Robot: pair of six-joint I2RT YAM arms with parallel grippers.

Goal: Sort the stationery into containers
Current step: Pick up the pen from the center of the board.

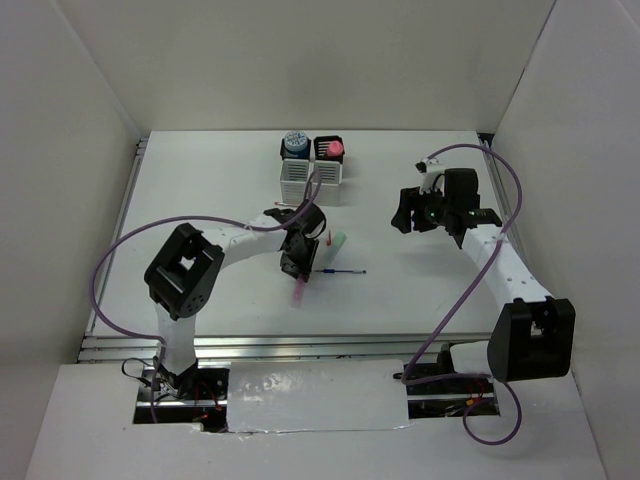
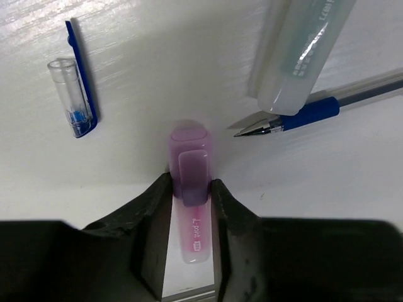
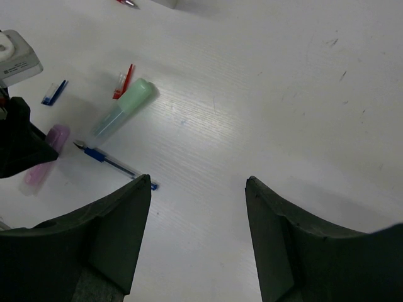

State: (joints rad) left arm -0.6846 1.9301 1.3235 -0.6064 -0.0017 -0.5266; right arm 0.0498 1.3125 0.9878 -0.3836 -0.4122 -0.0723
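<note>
Your left gripper (image 2: 190,185) was pinching the purple stick (image 2: 189,151), one finger pressed against each long side. The stick lay flat on the table (image 1: 200,180), on the arms' side of the block of four pen cups (image 1: 311,168), and its capped end poked out past the fingertips. The green stick (image 2: 302,56) and the blue pen (image 2: 321,110) lay crossed between that stick and the block. A loose blue pen cap (image 2: 75,94) lay apart from them. In the block's two black cups at the back stood a blue roll (image 1: 295,143) and the pink-capped tube (image 1: 333,150). Your right gripper (image 3: 198,189) hung to the right of the block, its jaws spread with nothing between them.
</note>
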